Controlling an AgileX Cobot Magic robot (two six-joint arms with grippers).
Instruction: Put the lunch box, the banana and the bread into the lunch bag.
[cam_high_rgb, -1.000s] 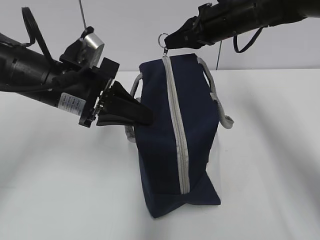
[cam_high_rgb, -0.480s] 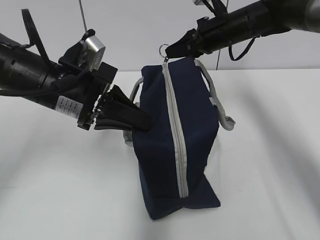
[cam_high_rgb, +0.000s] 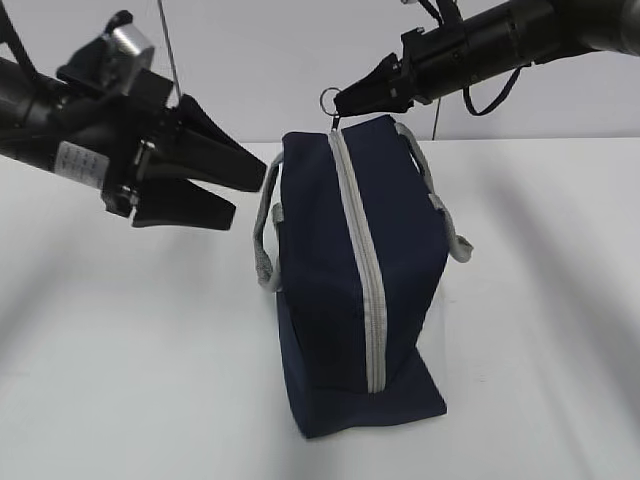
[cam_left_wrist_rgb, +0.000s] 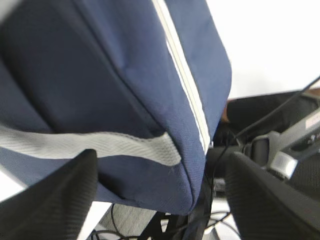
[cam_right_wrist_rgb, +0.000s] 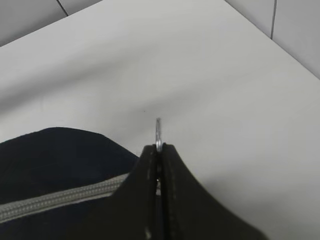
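Note:
The navy lunch bag (cam_high_rgb: 320, 260) stands on end on the white table, its grey zipper (cam_high_rgb: 362, 270) closed along the whole front. My right gripper (cam_high_rgb: 343, 100) is shut on the metal ring pull (cam_high_rgb: 327, 98) at the bag's top; the ring pull (cam_right_wrist_rgb: 158, 130) pokes out above the right gripper's (cam_right_wrist_rgb: 158, 148) pressed fingers. My left gripper (cam_high_rgb: 247, 194) hangs open just left of the bag, touching nothing. In the left wrist view the left gripper (cam_left_wrist_rgb: 160, 200) faces the lunch bag (cam_left_wrist_rgb: 100, 75) and its grey strap (cam_left_wrist_rgb: 100, 145). The lunch box, banana and bread are out of view.
Grey strap handles (cam_high_rgb: 266, 240) hang on both sides of the bag. The white table (cam_high_rgb: 120, 380) spreads around it, with a pale wall behind. A dark arm base and cables (cam_left_wrist_rgb: 280, 150) show past the bag in the left wrist view.
My left gripper, shut against the bag's left side before, has opened and drawn back up and to the left. The bag has straightened slightly. The right gripper keeps its hold on the ring.

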